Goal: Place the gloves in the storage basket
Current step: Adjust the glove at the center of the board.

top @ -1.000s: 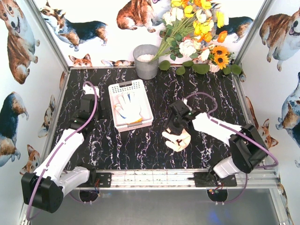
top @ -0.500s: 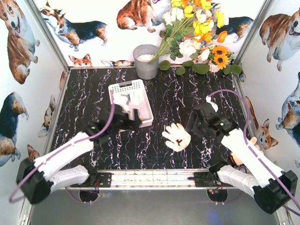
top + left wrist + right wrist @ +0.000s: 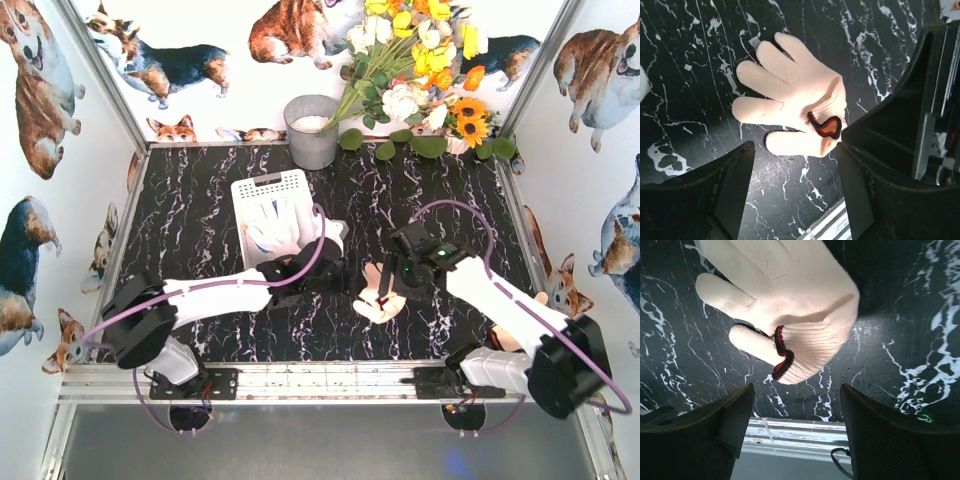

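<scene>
So the beige glove (image 3: 382, 295) was lying flat on the black marble table (image 3: 200, 220), out in the open, just off the near-right corner of the storage basket (image 3: 262, 186) and not touching it. Its fingers were spread, and the cuff had a red edge with a dark line along it. The cuff was curled open a bit, which showed up well in both wrist views.

The basket sat further back and to the left. It had a white glove (image 3: 270, 228) resting inside, palm flat. I couldn't tell whether there was more than one in there, since the left arm crossed over the basket's near edge.

Both arms were crowded in on the beige one. The left gripper (image 3: 794, 146) had reached across from its side, with its jaws apart and nothing pinched between them. From its own camera the glove's cuff end and lowest finger sat right by the gap between the tips. I couldn't make out any real contact, though.

The right gripper (image 3: 796, 388) came in from the other side. Its jaws were also spread wide and holding nothing, with the cuff just beyond its tips. In the overhead view the two claws faced each other, with the glove between and partly under them.

Way at the back there was a grey bucket (image 3: 312, 135) behind the basket. A big bunch of flowers (image 3: 420, 70) leaned in the far-right corner.
</scene>
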Controlling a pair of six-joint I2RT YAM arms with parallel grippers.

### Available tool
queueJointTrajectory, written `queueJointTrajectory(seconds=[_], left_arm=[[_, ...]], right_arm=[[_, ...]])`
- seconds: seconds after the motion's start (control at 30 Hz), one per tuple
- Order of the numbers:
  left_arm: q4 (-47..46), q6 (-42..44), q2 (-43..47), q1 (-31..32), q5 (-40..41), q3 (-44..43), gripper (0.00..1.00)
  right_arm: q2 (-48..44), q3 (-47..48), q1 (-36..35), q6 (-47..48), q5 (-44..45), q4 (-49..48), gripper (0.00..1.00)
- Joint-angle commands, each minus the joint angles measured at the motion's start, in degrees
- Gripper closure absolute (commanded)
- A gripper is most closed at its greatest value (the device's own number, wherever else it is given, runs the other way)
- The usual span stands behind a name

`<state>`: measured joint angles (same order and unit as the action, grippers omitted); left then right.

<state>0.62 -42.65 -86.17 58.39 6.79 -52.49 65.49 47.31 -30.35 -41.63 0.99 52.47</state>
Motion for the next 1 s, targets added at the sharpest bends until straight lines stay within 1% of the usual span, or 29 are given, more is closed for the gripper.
queueJointTrajectory(seconds=[0.0, 0.1, 0.2, 0.27, 0.33, 0.4, 0.47, 0.6, 0.67, 0.73, 0.87, 0.97], left_arm=[[-4.75, -4.51, -4.72, 0.95, -1.6, -1.74, 0.4], [-2.9, -4.37, -7.78, 1.03, -1.44, -3.48, 0.43], [-2.95, -4.37, -10.62, 1.06, -1.3, -4.16, 0.46], [-3.04, -4.41, -12.52, 1.02, -1.8, -5.06, 0.52], [-3.62, -4.53, -14.8, 1.06, -2.7, -6.06, 0.57], [-4.16, -4.46, -16.87, 1.08, -3.69, -7.35, 0.63], [-5.24, -4.5, -18.6, 1.06, -4.28, -8.07, 0.65], [-7.7, -4.7, -22.36, 1.06, -4.74, -8.5, 0.73], [-8.45, -4.88, -24.04, 1.03, -4.63, -8.31, 0.77], [-8.62, -4.98, -25.37, 1.01, -3.96, -7.76, 0.78], [-8.1, -5.39, -25.86, 0.41, -1.39, -5.37, 0.79], [-8.11, -5.68, -25.68, 0.02, -0.66, -3.42, 0.79]], right_arm=[[3.51, 0.37, -1.11, -0.6, -2.24, -5.19, 0.3], [4.81, -1.21, -1.03, -3.27, -1.95, -6.44, 0.34], [5.37, -3.0, -1.03, -4.73, -2.07, -8.06, 0.35], [5.83, -4.04, -0.98, -5.12, -1.21, -8.21, 0.35], [6.4, -4.4, -0.94, -5.25, 0.06, -7.53, 0.41], [6.45, -4.62, -0.94, -5.52, 1.68, -6.47, 0.44], [5.9, -4.97, -0.94, -5.84, 2.85, -5.81, 0.45], [3.87, -5.77, -0.85, -7.29, 5.52, -3.92, 0.48], [2.54, -5.97, -0.79, -8.43, 7.32, -1.95, 0.49], [1.04, -6.16, -0.69, -10.26, 9.84, 0.69, 0.49], [-4.16, -6.78, -0.22, -14.42, 14.99, 6.72, 0.45], [-9.34, -8.68, 0.81, -16.46, 19.36, 8.43, 0.41]])
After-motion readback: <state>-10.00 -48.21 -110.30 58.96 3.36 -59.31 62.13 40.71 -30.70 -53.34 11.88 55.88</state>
